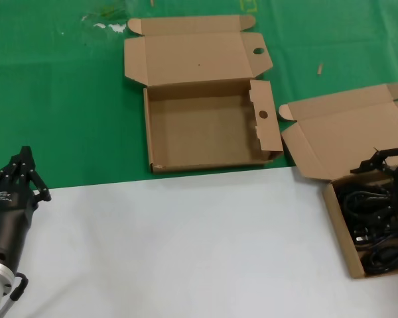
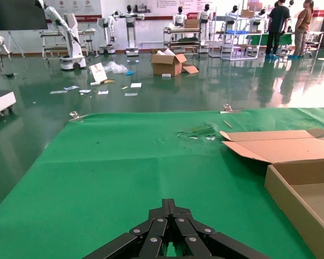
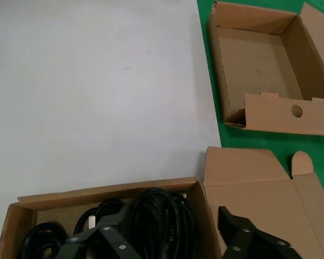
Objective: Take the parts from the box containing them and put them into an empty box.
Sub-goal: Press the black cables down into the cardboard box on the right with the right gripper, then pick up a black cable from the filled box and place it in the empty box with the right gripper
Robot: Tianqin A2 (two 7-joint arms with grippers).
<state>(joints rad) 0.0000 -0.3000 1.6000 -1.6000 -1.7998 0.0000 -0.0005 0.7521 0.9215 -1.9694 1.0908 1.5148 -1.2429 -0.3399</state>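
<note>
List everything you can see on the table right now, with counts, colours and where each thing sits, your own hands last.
empty box: one, brown cardboard, lid open, on the green mat at centre back; nothing inside.
box of cables: one, brown cardboard, lid open, at the table's right edge, straddling the green mat and the white surface.
power cables: black, a tangled pile inside the right box; count cannot be told.
green mat: one, covers the back of the table.
white surface: one, covers the front of the table.
left hand: black, fingers closed, parked at the front left over the mat's edge.
right hand: black, fingers open, above the cables in the right box.
</note>
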